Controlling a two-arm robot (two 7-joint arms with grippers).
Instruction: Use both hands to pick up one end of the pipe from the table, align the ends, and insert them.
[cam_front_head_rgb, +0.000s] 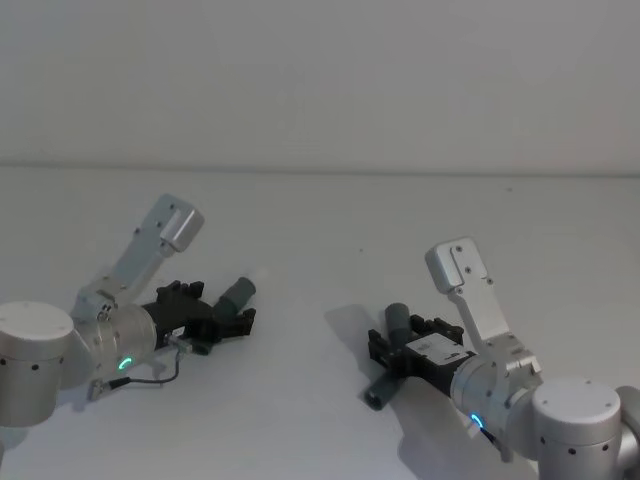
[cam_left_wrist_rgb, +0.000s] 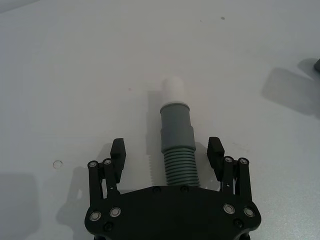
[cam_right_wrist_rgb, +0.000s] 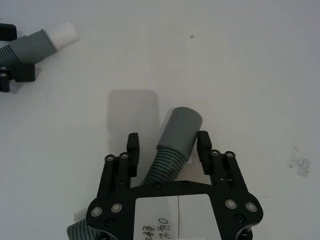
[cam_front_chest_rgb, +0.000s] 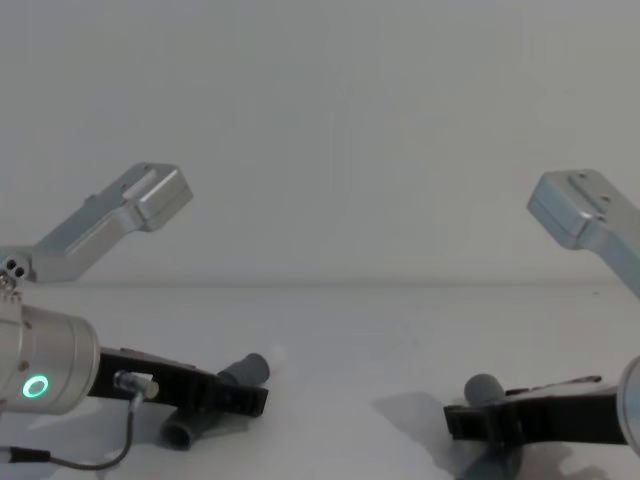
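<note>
L gripper (cam_left_wrist_rgb: 166, 146) is straddling white-tip pipe piece (cam_left_wrist_rgb: 176, 135), R gripper (cam_right_wrist_rgb: 167, 142) is straddling open-mouth piece (cam_right_wrist_rgb: 179, 131), both w/ jaws spread, leaving ends free for mating.

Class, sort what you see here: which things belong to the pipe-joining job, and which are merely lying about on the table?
Belonging to the job:
left tool, open astride the white-tipped pipe piece
right tool, open astride the plain grey pipe piece
table

Lying about, all on the table:
small ring mark
dark speck
grey smudge
</note>
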